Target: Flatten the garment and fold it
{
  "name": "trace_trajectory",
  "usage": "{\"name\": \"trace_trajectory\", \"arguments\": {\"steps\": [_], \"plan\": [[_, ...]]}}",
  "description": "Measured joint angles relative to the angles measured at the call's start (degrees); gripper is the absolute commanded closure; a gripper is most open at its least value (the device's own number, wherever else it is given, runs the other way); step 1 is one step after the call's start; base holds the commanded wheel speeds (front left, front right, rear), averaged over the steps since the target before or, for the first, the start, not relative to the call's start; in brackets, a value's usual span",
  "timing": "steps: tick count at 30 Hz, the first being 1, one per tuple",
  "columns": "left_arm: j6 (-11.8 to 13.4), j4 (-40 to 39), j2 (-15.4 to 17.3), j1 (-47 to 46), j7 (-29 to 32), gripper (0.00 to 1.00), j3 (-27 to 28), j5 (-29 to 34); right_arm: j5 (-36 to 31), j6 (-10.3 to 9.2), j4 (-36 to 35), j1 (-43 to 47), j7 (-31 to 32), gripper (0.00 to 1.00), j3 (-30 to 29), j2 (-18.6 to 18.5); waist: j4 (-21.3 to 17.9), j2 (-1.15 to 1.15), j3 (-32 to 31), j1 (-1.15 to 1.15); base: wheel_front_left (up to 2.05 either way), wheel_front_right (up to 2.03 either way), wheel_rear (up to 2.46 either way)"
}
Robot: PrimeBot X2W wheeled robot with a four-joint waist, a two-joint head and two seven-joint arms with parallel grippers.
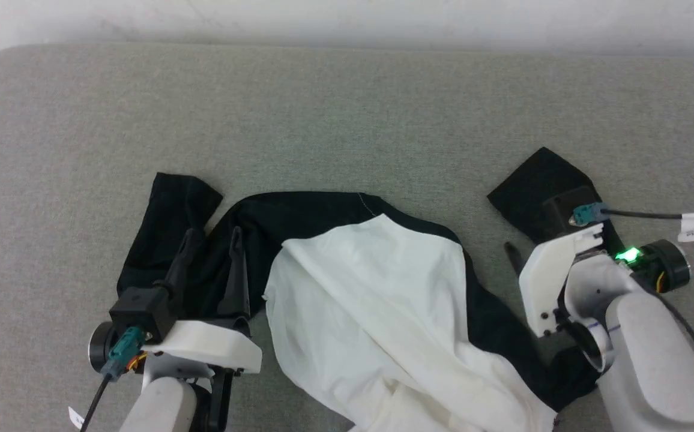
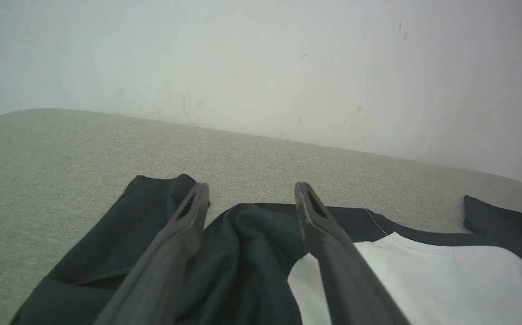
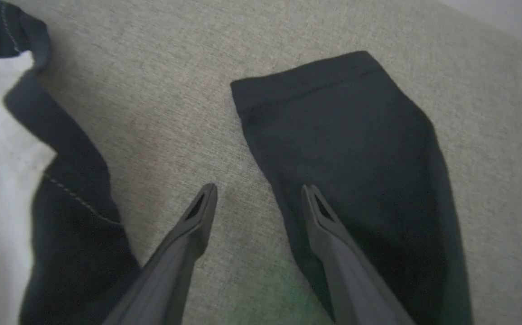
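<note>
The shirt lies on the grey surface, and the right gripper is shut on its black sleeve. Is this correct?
Not quite. The right gripper is open, its fingers apart at the sleeve, as the right wrist view shows. The shirt does lie on the grey surface.

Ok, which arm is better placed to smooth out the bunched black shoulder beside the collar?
Left. The open left gripper hangs right over that bunched fold of the garment, fingers either side of it. The open right gripper is off at the far sleeve, which already lies flat.
</note>
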Motion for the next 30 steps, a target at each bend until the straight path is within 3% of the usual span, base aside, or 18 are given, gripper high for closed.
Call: {"name": "trace_trajectory", "arguments": {"steps": [6,7,9,12,17,21,24,25,26,30], "plan": [[-0.49,0.14,-0.59,0.0,0.0,0.0,0.93,0.48,-3.36,0.0,9.68,-5.47,0.45,0.03,-4.74,0.47,1.06,0.0,1.35,0.0,0.0,0.0,0.0],[-0.52,0.14,-0.68,0.0,0.0,0.0,1.0,0.51,-3.37,0.01,11.17,-6.46,1.57,0.53,-5.15,0.68,1.08,0.0,1.51,0.0,0.0,0.0,0.0],[-0.59,0.16,-0.81,0.0,0.0,0.0,1.07,0.62,-3.57,0.03,13.07,-8.49,3.28,1.0,-5.17,0.8,1.0,0.0,1.7,-0.01,0.0,0.0,0.0],[-0.96,0.21,-0.93,0.0,0.0,0.0,1.34,1.11,-2.97,0.07,13.56,-9.65,2.22,1.0,-7.44,1.27,0.62,0.0,1.65,0.0,0.0,0.0,0.0],[-1.02,0.58,-0.94,0.14,-0.01,0.0,2.07,1.49,0.3,0.07,7.53,-7.48,-5.27,1.0,-18.69,2.53,-0.3,0.0,0.44,0.0,0.0,0.0,0.0],[-1.03,0.8,-0.89,0.83,0.0,0.0,2.68,1.49,1.04,0.07,-1.03,0.1,-6.47,1.0,-29.73,3.58,-1.22,0.0,-1.22,-0.01,0.0,0.0,0.0],[-1.03,0.75,-0.89,1.47,0.0,0.0,2.83,1.49,0.26,0.03,-6.14,7.97,-3.71,0.96,-35.72,3.79,-2.19,0.0,-2.25,-0.01,0.0,0.0,0.0],[-1.03,0.74,-0.87,1.74,0.0,0.0,2.82,1.49,0.49,-0.01,-7.44,10.36,-2.6,0.29,-36.49,3.7,-2.55,0.0,-2.52,-0.02,0.0,0.0,0.0],[-1.03,0.69,-0.87,1.87,0.0,0.0,2.86,1.48,1.03,-0.01,-8.5,12.45,-1.72,0.0,-36.78,3.76,-2.92,0.0,-2.73,-0.02,0.0,0.0,0.0],[-1.09,0.58,-0.82,1.88,0.0,0.0,2.76,1.49,4.76,-0.01,-13.59,17.44,-0.69,0.0,-35.0,3.9,-4.1,0.0,-3.25,-0.02,0.0,0.0,0.0]]}}
